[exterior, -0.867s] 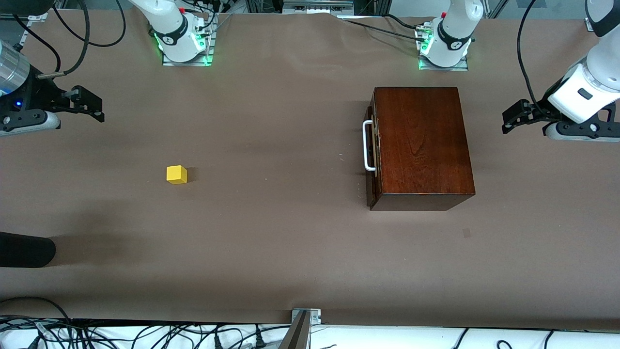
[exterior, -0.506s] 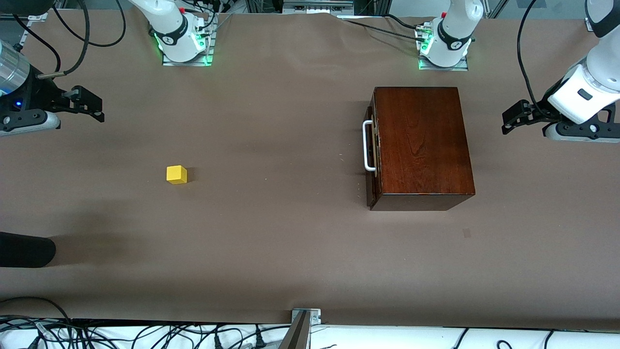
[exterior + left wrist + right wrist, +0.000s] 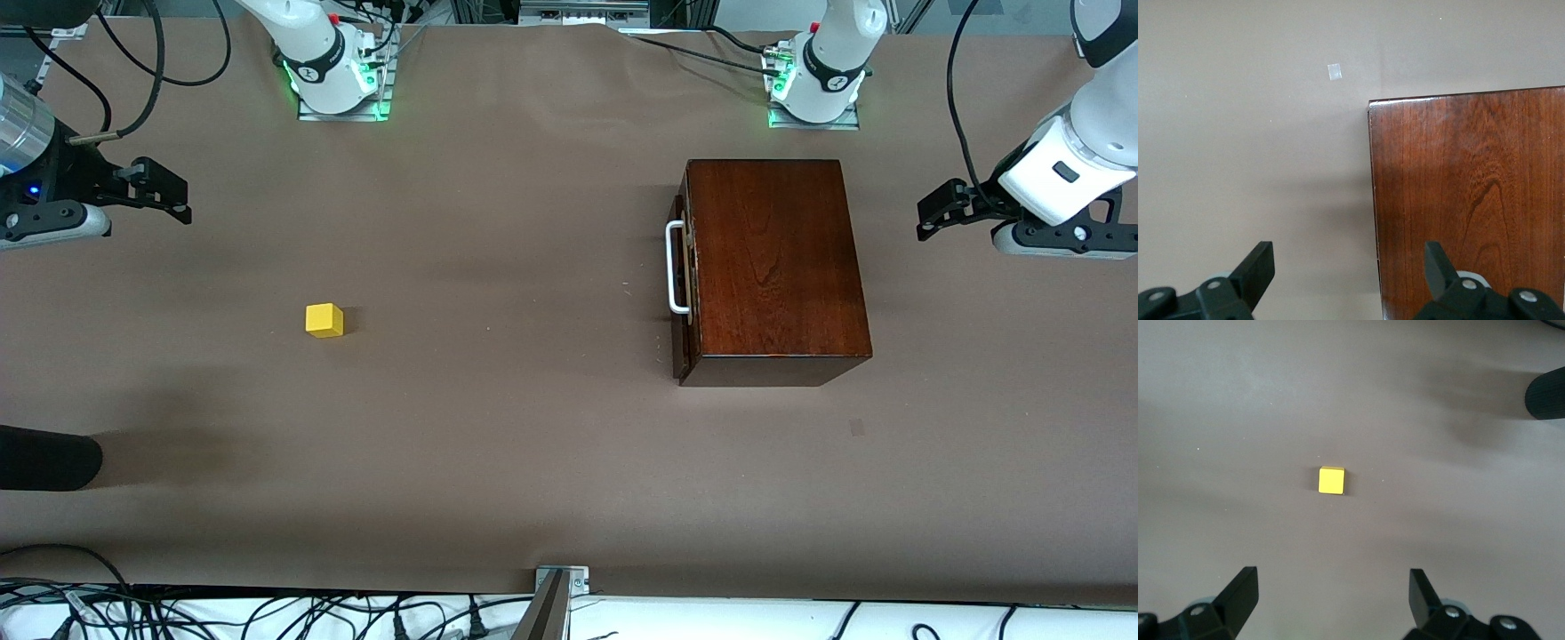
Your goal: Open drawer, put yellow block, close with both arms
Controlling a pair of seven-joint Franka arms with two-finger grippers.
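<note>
The dark mahogany box [image 3: 778, 267] stands toward the left arm's end of the table. Its drawer [image 3: 683, 276] is shut, and the white bar handle [image 3: 676, 267] faces the table's middle. The yellow block [image 3: 324, 320] lies alone on the brown tabletop toward the right arm's end. My left gripper [image 3: 926, 222] hovers open beside the box's back end; in the left wrist view the gripper [image 3: 1348, 267] straddles a top edge of the box [image 3: 1471, 200]. My right gripper [image 3: 185, 201] hangs open over the table's end, with nothing between the fingers. In the right wrist view the block [image 3: 1331, 481] lies well ahead of the gripper [image 3: 1333, 587].
A black rounded object [image 3: 44, 458] juts in at the table's edge at the right arm's end, nearer the camera than the block. A small square patch [image 3: 856, 428] marks the cloth near the box. A metal bracket [image 3: 560, 582] sits at the near table edge.
My left gripper has shifted slightly toward the arms' bases. The right arm, the block and the box have not moved.
</note>
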